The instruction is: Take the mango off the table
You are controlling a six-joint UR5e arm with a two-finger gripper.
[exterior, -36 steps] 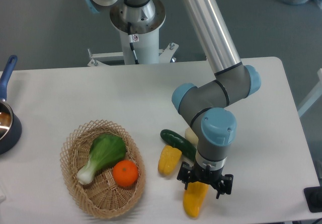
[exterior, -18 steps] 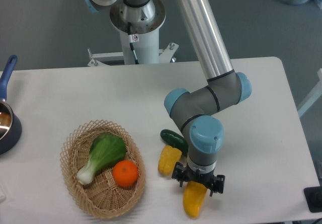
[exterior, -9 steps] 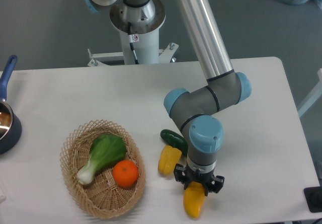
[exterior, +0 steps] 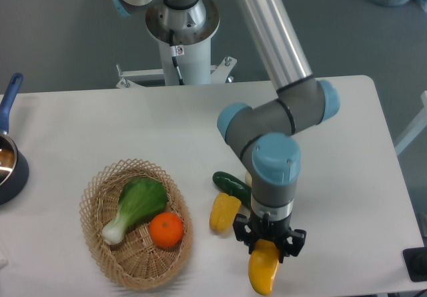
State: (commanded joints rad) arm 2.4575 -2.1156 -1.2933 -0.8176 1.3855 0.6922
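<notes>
Grey floor lies behind a white counter (exterior: 100, 123) with rounded corners, and the arm's white pedestal (exterior: 183, 30) stands past its far edge. Taking the wicker basket (exterior: 93, 200) as landmark and going left to right: one dark blue pan (exterior: 8, 160) with a blue handle sits well to the basket's left, cut by the frame's edge. One basket, holding one green leafy vegetable (exterior: 137, 203) with a white stalk and one round orange (exterior: 165, 230) touching it on its right. Just right of the basket lies one short ridged yellow vegetable (exterior: 224, 211), and one dark green cucumber (exterior: 231, 185) lies touching that one's upper end, running under the arm. A pale object shows as a sliver beside the cucumber, mostly hidden by the arm; what it is cannot be told.

Further right of the basket, near the counter's front edge, one mango (exterior: 263, 270), smooth and yellow-orange, hangs lengthwise below the hand (exterior: 269, 242). Its upper end sits between the two black fingers (exterior: 243, 234), which are closed against it from both sides; most of the fruit sticks out below them toward the counter's near edge. Whether its lower end touches the counter cannot be told.

One small red-and-white label (exterior: 178, 50) sits on the pedestal, too small to read. One dark object (exterior: 415, 263) shows at the frame's right edge
</notes>
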